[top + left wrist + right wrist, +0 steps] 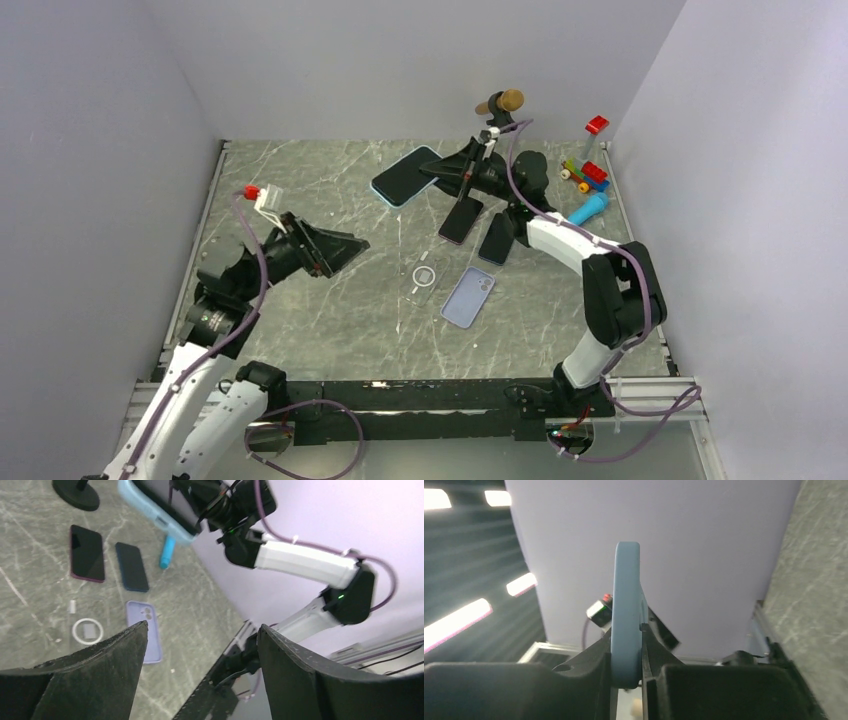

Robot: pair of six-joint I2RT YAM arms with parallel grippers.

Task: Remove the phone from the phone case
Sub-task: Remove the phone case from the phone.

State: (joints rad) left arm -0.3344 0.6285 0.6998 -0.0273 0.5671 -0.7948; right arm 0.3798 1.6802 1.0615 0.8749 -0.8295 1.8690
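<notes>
Above the desk's (330, 325) far middle, the right arm (560, 242) holds the phone (405, 176) aloft. It sits in its light-blue phone case (626, 605), and the jaws are clamped on the case's edge. Over the left side, the left arm (215, 305) hovers with jaws wide apart. Two dark phones (460, 220) and a lilac case (468, 297) lie nearby.

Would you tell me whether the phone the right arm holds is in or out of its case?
In: the light blue case frames the dark screen of the phone; the right gripper is shut on its edge.
</notes>
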